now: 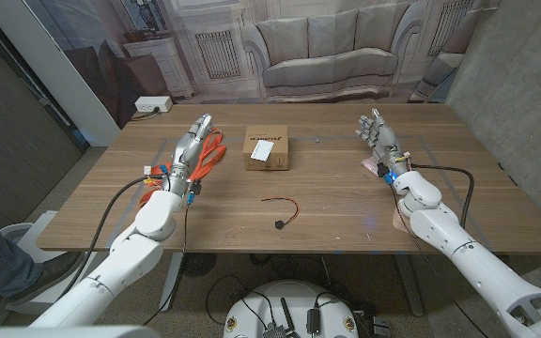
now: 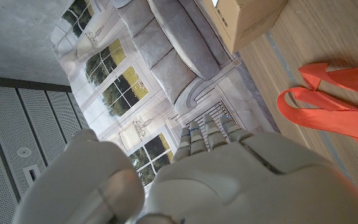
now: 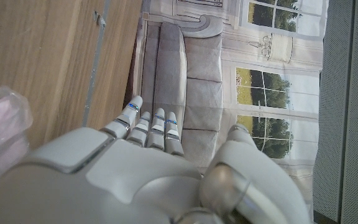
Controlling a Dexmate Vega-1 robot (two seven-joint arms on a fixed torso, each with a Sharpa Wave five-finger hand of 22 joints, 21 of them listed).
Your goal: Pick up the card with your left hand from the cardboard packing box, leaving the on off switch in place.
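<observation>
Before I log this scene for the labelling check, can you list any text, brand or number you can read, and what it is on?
None can be read.
Card on the cardboard packing box: dark print, too small and blurred to read.
Side of the box in the left wrist view: a dark mark at the edge, unreadable.

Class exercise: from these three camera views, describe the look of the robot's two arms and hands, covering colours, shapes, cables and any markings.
Both arms have smooth, rounded white shells. The left hand and right hand are metallic silver-grey with segmented fingers banded by thin blue rings. Coloured wiring clusters at each wrist, and a black cable trails from each forearm.
</observation>
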